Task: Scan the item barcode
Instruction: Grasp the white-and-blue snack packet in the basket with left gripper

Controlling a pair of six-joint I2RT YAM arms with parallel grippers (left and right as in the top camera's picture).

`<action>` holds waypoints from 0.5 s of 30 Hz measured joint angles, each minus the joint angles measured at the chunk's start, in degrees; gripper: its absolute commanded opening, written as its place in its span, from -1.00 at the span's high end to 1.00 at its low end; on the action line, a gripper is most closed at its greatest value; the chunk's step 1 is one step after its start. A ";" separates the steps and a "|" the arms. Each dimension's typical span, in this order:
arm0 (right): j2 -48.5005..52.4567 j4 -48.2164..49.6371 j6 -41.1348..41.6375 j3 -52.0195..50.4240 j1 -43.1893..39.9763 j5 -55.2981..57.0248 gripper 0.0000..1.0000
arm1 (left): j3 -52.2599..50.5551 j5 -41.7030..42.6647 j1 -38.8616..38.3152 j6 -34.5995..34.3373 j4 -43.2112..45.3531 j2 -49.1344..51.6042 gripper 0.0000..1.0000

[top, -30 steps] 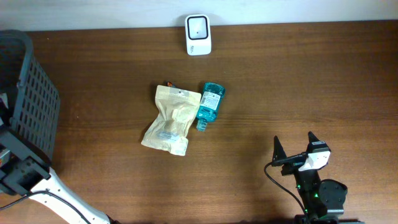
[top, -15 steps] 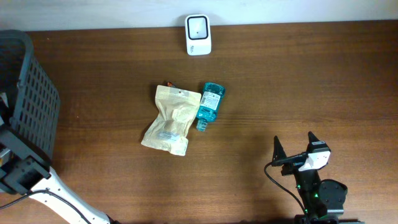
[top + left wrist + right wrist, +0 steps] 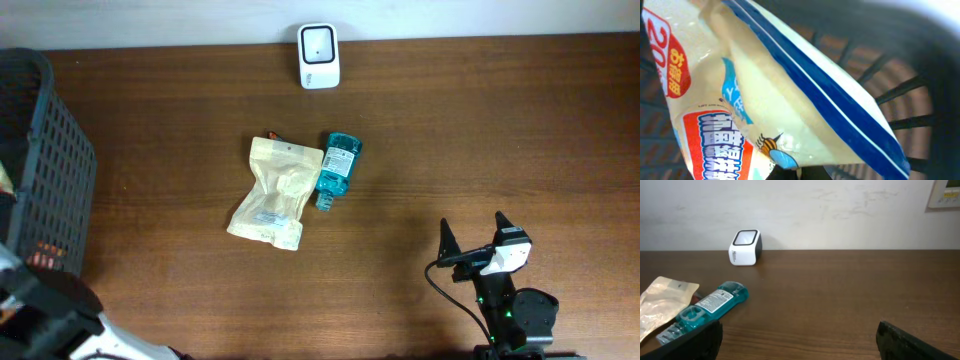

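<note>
A white scanner (image 3: 745, 247) stands in the upper left on the brown table (image 3: 840, 290), near the pale wall (image 3: 815, 210). At lower left a teal bottle (image 3: 705, 311) lies just beside a beige pouch (image 3: 662, 302). The end effector (image 3: 799, 328) has its dark fingers spread wide in the bottom corners.

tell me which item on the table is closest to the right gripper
The teal bottle. It lies on its side, on the side of the beige pouch that faces the right gripper, so the pouch is farther away.

surface: wooden table (image 3: 500, 130) | on it: white scanner (image 3: 319, 56), tan pouch (image 3: 275, 192) touching teal bottle (image 3: 337, 170), mesh basket (image 3: 60, 170) at left edge
</note>
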 measured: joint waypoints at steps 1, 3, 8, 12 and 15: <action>0.00 0.00 0.00 0.00 0.00 0.00 -0.97 | 0.04 1.53 0.00 -0.90 0.83 -2.27 1.00; 0.00 0.00 0.00 0.00 0.00 0.00 -0.97 | 0.11 4.74 0.04 -3.15 2.91 -4.81 1.00; 0.00 0.00 0.00 0.00 0.00 0.00 -0.97 | 0.11 19.08 -0.20 -8.33 8.50 -11.08 1.00; 0.00 0.00 -0.02 0.00 0.00 0.00 -0.97 | 0.11 29.09 -3.56 -11.76 9.38 -18.32 1.00; 0.00 0.00 0.02 0.00 0.00 0.00 -0.97 | 0.15 31.98 -8.55 -12.59 8.68 -22.03 1.00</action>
